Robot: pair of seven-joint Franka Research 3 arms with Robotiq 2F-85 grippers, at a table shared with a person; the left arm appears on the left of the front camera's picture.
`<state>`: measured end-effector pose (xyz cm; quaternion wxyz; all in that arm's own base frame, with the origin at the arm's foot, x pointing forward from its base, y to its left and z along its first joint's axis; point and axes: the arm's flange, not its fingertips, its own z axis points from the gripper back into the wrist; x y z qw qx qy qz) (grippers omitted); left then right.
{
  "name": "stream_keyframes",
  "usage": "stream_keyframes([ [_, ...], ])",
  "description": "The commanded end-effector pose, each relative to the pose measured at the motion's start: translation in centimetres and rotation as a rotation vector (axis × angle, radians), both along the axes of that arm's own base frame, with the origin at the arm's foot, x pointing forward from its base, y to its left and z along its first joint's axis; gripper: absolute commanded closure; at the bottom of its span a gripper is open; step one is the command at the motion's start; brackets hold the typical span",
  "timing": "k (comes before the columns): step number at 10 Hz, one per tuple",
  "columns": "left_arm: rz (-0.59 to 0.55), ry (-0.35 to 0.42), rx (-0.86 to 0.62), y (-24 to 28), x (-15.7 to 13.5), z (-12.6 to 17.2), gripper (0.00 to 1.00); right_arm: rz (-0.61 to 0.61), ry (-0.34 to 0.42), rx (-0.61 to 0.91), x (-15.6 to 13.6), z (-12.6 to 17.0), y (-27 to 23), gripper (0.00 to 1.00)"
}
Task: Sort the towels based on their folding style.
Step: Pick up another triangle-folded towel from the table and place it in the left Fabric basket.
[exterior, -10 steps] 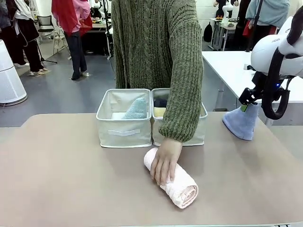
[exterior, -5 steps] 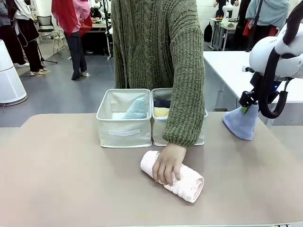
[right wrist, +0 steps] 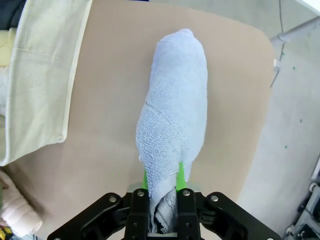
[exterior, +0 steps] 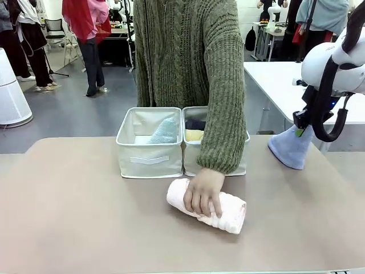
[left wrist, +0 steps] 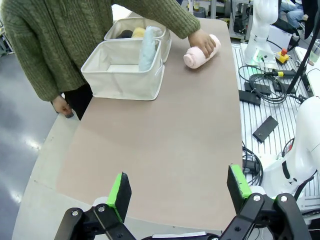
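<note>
— On the surface (exterior: 68,217), what is laid just robot-side of the bins (exterior: 149,160)?
— A pink roll (exterior: 231,208), pressed under a person's hand (exterior: 202,194).
— And right of the bins?
— A lavender-blue cone (exterior: 291,149) is clamped tight by the right pincer (right wrist: 162,187); the left pincer (left wrist: 179,184) is spread wide, empty.

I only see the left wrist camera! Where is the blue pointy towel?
Observer: The lavender-blue cone is at the right side of the table, held by the right gripper.
Operator: Is it holding tight?
Observer: The right wrist view shows both green pads pressed on one end of the cone.
Operator: Is it touching the boxes?
Observer: No, it is apart from the right basket, with bare table between them.
</note>
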<state>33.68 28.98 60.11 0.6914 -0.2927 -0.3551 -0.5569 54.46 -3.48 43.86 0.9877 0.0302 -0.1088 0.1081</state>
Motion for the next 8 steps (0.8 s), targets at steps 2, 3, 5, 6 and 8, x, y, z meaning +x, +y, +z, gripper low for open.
stream_keyframes([
  [2,0.012,-0.021,-0.015,-0.1,-0.1,-0.1,0.0,0.026,-0.01,0.033,-0.7,1.8,-0.4,1.0],
  [3,0.012,-0.021,-0.015,-0.1,-0.1,-0.1,0.0,0.028,-0.003,0.034,-1.4,2.7,-0.2,1.0],
  [5,0.012,-0.021,-0.015,-0.1,-0.1,-0.1,0.0,0.051,0.019,0.083,-5.1,7.7,1.1,0.88],
  [6,0.012,-0.021,-0.015,-0.1,-0.1,-0.1,0.0,0.094,0.005,0.097,-7.5,11.0,2.3,0.88],
  [8,0.012,-0.021,-0.015,-0.1,-0.1,-0.1,0.0,0.209,-0.036,0.117,-12.3,17.1,5.2,0.88],
])
